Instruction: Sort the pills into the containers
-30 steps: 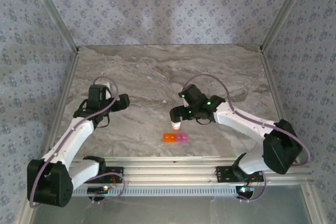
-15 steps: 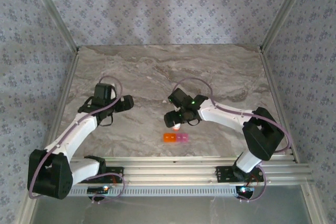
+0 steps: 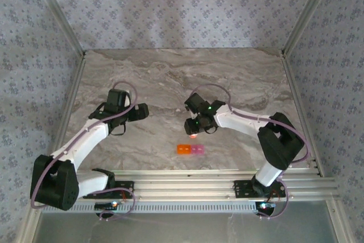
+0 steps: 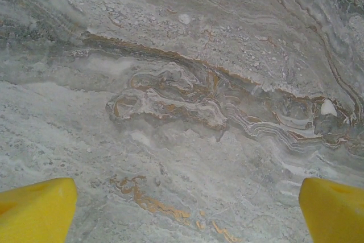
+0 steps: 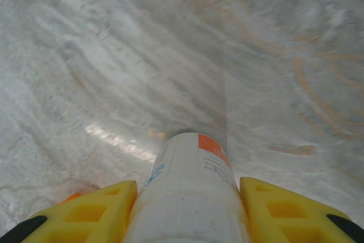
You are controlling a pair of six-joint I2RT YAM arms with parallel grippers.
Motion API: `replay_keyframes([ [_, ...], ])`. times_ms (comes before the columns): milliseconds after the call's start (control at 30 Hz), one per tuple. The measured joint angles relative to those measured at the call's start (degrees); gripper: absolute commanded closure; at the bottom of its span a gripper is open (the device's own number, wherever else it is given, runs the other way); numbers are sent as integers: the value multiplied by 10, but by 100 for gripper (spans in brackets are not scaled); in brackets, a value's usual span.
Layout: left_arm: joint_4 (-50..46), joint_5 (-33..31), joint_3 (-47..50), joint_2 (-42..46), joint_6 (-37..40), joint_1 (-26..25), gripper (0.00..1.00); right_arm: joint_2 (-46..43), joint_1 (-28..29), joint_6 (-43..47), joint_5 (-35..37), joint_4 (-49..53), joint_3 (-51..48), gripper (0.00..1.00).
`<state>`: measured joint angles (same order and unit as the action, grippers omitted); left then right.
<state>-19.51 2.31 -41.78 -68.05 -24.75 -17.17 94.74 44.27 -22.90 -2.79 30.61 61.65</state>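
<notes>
left pincer [image 3: 138, 111]: well apart from the containers [image 3: 190, 149], to their left and farther from the arm bases. in the left wrist view its yellow fingertips [image 4: 34, 209] stand wide apart over bare marble tabletop [image 4: 182, 83], holding nothing. containers: a short strip lying on the tabletop, orange compartment at its left end, pink-purple ones to the right, apart from both pincers. right pincer [image 3: 194, 128]: near the containers, just beyond them. its yellow fingers [image 5: 91, 211] press against both sides of a white bottle [image 5: 190, 186] with an orange band, gripping it.
</notes>
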Motion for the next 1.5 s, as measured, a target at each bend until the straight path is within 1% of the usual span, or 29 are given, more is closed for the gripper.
replay_keyframes([
  [200, 0, 0, 0, 0, 0, -5, 0, 23, -78, 17, 16, 9, 56, 64],
  [367, -1, -1, 0, 0, -2, -9, 0, 71, -145, 39, 38, 7, 126, 62],
  [467, -3, -2, 0, 0, -4, -13, 0, 97, -171, 50, 52, 1, 147, 60],
  [633, -12, -2, 0, 1, -5, -17, 0, 125, -185, 59, 58, -2, 148, 56],
  [733, -18, -2, 0, 2, -4, -17, 0, 129, -186, 60, 58, -9, 150, 49],
  [833, -22, -2, 0, 3, -4, -17, 0, 135, -186, 60, 57, -10, 150, 36],
  [967, -30, -2, 0, 5, -4, -18, 0, 139, -186, 61, 54, -10, 150, 22],
  [1100, -31, -2, 0, 5, -4, -20, 0, 138, -187, 64, 50, 0, 164, 16],
  [1167, -31, -2, 0, 5, -4, -20, 0, 130, -189, 64, 49, 3, 171, 14],
  [1267, -32, -2, 0, 5, -4, -20, 0, 93, -194, 64, 45, 18, 174, 14],
  [1400, -35, -2, 0, 5, -4, -20, 1, 13, -193, 64, 45, 46, 174, 15],
  [1500, -35, 4, 0, 5, -4, -20, 2, -61, -177, 58, 48, 58, 155, 15],
])
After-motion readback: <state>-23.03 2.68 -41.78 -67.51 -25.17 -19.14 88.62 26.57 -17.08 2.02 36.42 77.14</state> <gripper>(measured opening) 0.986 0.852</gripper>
